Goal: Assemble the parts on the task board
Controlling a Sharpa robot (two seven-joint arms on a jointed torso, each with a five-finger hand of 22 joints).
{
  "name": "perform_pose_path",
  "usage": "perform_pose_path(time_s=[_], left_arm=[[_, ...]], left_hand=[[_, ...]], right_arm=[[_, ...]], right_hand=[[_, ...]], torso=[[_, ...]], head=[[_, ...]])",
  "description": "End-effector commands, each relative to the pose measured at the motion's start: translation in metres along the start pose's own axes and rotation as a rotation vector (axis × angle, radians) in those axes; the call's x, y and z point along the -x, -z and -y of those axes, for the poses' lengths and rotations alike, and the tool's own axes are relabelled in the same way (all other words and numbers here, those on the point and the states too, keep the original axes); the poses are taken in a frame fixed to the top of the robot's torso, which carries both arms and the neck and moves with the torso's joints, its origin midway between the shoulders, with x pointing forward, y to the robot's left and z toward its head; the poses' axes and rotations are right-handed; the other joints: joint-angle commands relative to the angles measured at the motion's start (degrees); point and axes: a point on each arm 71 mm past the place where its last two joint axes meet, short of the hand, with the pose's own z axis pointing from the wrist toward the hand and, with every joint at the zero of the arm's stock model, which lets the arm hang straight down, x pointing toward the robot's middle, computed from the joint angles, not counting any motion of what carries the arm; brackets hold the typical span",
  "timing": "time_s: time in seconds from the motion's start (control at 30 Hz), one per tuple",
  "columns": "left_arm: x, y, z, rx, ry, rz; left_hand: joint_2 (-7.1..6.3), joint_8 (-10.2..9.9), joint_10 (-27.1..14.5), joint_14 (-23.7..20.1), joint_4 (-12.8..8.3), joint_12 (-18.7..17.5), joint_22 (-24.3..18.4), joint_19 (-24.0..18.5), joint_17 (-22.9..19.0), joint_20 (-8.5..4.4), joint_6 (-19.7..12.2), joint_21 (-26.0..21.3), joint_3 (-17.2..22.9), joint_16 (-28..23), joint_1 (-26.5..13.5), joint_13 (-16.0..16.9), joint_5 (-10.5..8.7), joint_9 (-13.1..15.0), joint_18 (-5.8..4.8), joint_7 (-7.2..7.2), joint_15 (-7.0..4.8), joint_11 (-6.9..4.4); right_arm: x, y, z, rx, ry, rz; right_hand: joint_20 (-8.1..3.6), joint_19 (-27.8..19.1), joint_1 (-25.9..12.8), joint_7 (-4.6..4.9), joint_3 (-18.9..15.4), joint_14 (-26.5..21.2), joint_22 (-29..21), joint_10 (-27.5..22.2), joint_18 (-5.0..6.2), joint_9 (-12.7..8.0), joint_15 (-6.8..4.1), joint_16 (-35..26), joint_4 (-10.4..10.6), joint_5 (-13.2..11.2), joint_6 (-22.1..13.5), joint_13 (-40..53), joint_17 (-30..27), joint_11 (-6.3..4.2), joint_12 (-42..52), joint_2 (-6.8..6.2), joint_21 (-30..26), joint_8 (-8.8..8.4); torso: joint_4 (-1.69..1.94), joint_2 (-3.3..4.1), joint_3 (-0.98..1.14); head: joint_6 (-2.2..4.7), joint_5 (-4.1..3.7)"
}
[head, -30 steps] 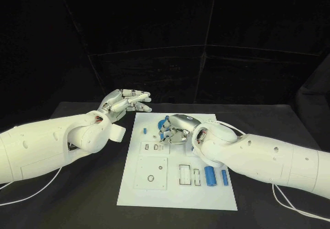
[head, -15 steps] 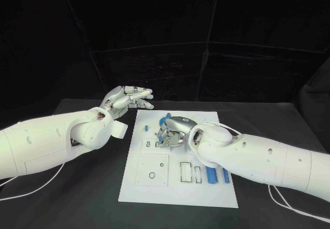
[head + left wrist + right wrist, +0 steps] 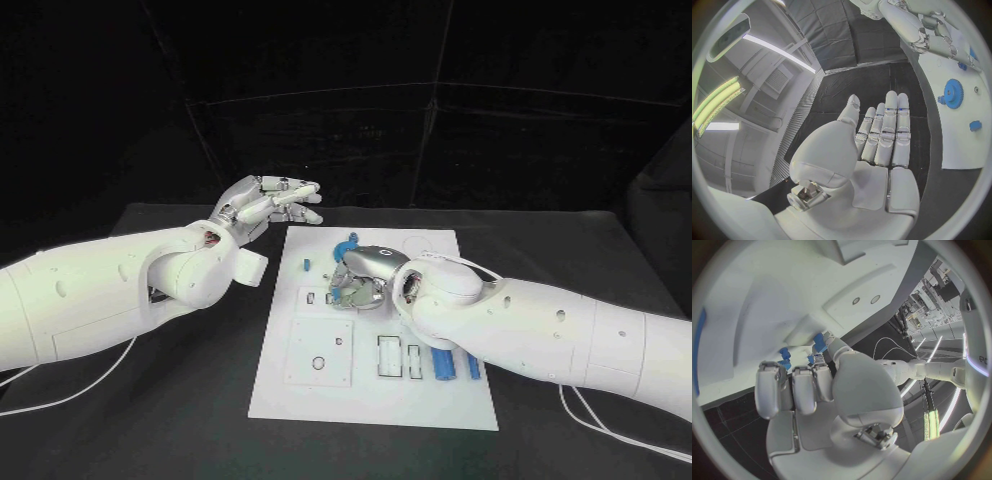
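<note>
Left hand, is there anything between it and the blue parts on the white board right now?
Nothing visible lies between them. The left hand hovers with fingers apart off the far left corner of the task board. The nearest small blue part lies on open board; the right hand works beside it.

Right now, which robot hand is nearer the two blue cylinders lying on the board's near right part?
Right. The right robot hand is over the board just beyond the blue cylinders; the left robot hand hovers off its far left corner.

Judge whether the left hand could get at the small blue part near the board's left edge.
Probably yes: the left hand hovers open beside the task board, and the small blue part lies uncovered.
</note>
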Motion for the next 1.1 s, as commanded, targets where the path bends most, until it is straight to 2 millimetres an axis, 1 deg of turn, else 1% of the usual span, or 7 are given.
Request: perform_pose_path(time_s=[0.03, 0.1, 0.17, 0.3, 0.6, 0.9, 1.1], left_arm=[[-0.0011, -0.0007, 0.0007, 0.004, 0.006, -0.010], [-0.0010, -0.0007, 0.0008, 0.004, 0.006, -0.010], [-0.0008, -0.0006, 0.0008, 0.005, 0.006, -0.010], [-0.0004, -0.0006, 0.0007, 0.005, 0.005, -0.009], [-0.0007, -0.0008, 0.0006, 0.006, 0.006, -0.010], [-0.0005, -0.0008, 0.0006, 0.006, 0.006, -0.010], [-0.0003, -0.0006, 0.0006, 0.007, 0.006, -0.010]], left_hand=[[0.14, -0.4, 0.2, -0.3, -0.2, -0.4, -0.1, -0.3, 0.1, 0.00, 0.1, -0.4, 0.0, -0.2, 0.3, 0.0, 0.28, -0.1, 0.71, 0.52, 0.04, 0.14], [0.14, -0.4, 0.2, -0.3, -0.3, -0.4, -0.1, -0.3, 0.1, -0.01, 0.2, -0.4, 0.0, -0.2, 0.4, 0.0, 0.28, -0.1, 0.71, 0.52, 0.04, 0.14], [0.16, -0.4, 0.2, -0.3, -0.3, -0.4, -0.1, -0.2, 0.1, -0.01, 0.2, -0.4, 0.0, -0.2, 0.4, 0.0, 0.28, -0.1, 0.71, 0.52, 0.03, 0.14], [0.16, -0.4, 0.2, -0.3, -0.3, -0.4, -0.1, -0.2, 0.1, -0.01, 0.2, -0.4, 0.0, -0.2, 0.4, 0.0, 0.28, -0.1, 0.71, 0.52, 0.03, 0.14], [0.16, -0.4, 0.2, -0.3, -0.3, -0.4, -0.1, -0.2, 0.1, -0.01, 0.2, -0.4, 0.0, -0.2, 0.4, 0.0, 0.28, -0.1, 0.71, 0.52, 0.03, 0.14], [0.16, -0.4, 0.2, -0.3, -0.3, -0.4, -0.1, -0.2, 0.2, -0.01, 0.2, -0.4, 0.0, -0.2, 0.4, 0.0, 0.27, -0.1, 0.71, 0.52, 0.04, 0.14], [0.16, -0.4, 0.2, -0.3, -0.3, -0.4, -0.1, -0.2, 0.2, -0.01, 0.2, -0.4, 0.0, -0.2, 0.4, 0.0, 0.27, -0.1, 0.71, 0.52, 0.04, 0.14]], right_arm=[[-0.0016, -0.0001, 0.0005, -0.004, 0.029, -0.029], [-0.0021, 0.0005, 0.0014, -0.006, 0.032, -0.035], [-0.0025, 0.0011, 0.0024, -0.008, 0.035, -0.041], [-0.0032, 0.0016, 0.0038, -0.011, 0.039, -0.051], [-0.0041, 0.0017, 0.0054, -0.017, 0.046, -0.064], [-0.0047, 0.0020, 0.0065, -0.022, 0.053, -0.073], [-0.0043, 0.0014, 0.0056, -0.021, 0.056, -0.065]], right_hand=[[0.00, -0.5, -0.1, 0.08, 0.4, 3.4, 2.0, -0.3, -0.29, 0.0, 0.35, -0.2, 0.0, 0.1, -0.2, 3.3, 1.1, 0.03, -0.4, 0.17, -0.1, 0.31], [0.00, -0.5, -0.1, 0.08, 0.4, 3.4, 2.0, -0.3, -0.29, 0.0, 0.35, -0.2, 0.0, 0.1, -0.2, 3.3, 1.1, 0.03, -0.4, 0.17, -0.1, 0.31], [0.03, -0.5, -0.2, 0.13, 0.4, 3.4, 2.0, -0.4, -0.28, 0.0, 0.38, -0.2, 0.0, 0.1, -0.3, 3.2, 1.1, 0.07, -0.5, 0.02, -0.1, 0.24], [0.05, -0.6, -0.2, 0.17, 0.4, 3.4, 1.9, -0.4, -0.27, 0.0, 0.41, -0.2, -0.1, 0.0, -0.3, 3.2, 1.1, 0.10, -0.6, -0.08, -0.1, 0.20], [0.08, -0.6, -0.3, 0.21, 0.4, 3.4, 1.9, -0.5, -0.26, 0.0, 0.44, -0.3, -0.1, -0.1, -0.3, 3.1, 1.0, 0.14, -0.7, -0.19, -0.1, 0.16], [0.34, -1.0, -1.2, 0.64, 0.1, 3.3, 1.4, -1.3, -0.15, -0.2, 0.74, -0.5, 0.1, -0.4, -1.2, 2.2, 0.7, 0.51, -1.7, -1.22, -0.4, -0.51], [0.76, -1.2, -2.2, 1.35, -0.7, 3.3, 1.0, -2.1, -0.07, -0.4, 1.24, -0.7, 0.5, -0.4, -3.5, 1.1, 0.4, 1.12, -2.8, -2.28, -0.6, -1.81]], torso=[[0.00, -0.04, -0.02], [-0.01, -0.05, -0.03], [0.00, -0.04, -0.02], [-0.05, -0.03, -0.01], [0.01, -0.05, -0.01], [0.01, -0.04, -0.04], [0.05, -0.04, -0.05]], head=[[-0.12, 0.09], [0.38, 0.04], [0.42, -0.04], [0.20, 0.05], [-0.17, 0.09], [-0.40, 0.07], [-0.46, 0.05]])
